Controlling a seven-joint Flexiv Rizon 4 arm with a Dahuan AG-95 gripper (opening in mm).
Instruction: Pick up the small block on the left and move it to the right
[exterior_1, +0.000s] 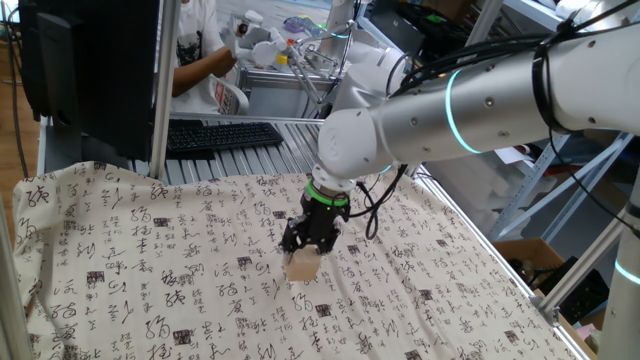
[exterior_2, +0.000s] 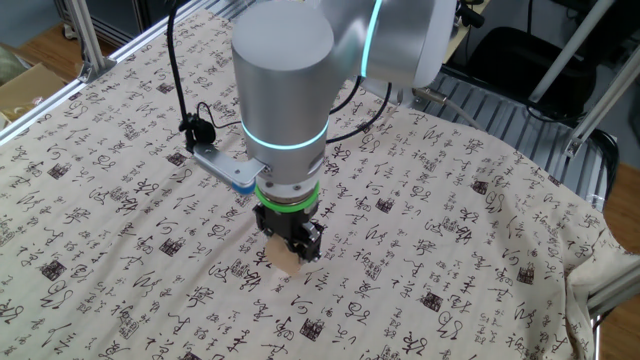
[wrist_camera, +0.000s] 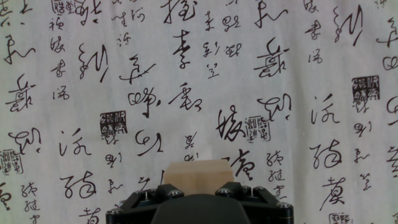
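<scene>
One fixed view: the arm reached down from the upper right, and the gripper was over the middle of the calligraphy-print cloth. The small block sat between the black fingertips, its lower half poking out below them. Fingers looked pressed against its sides, so pinching it. How far the block hung above the cloth was hard to tell here. A keyboard lay behind the table, and a person was in the background, both well apart from the work.

Other fixed view: same story from the opposite side. Gripper pointed straight down, the small block held at its tips, tan face showing below the fingers. A faint shadow lay under it on the cloth; the gap was several centimetres.

Hand view: gripper body filled the bottom edge, and the small block showed just above it, centred and square between the fingers. Cloth ahead was flat, nothing else on it.

Judgement: grasp step done; lift or carry phase in hand. Next move likely calls for staying clear of the cloth so the fabric does not drag or bunch, and travelling to the right side while keeping the pinch firm, as only the upper part of the cube is gripped.
</scene>
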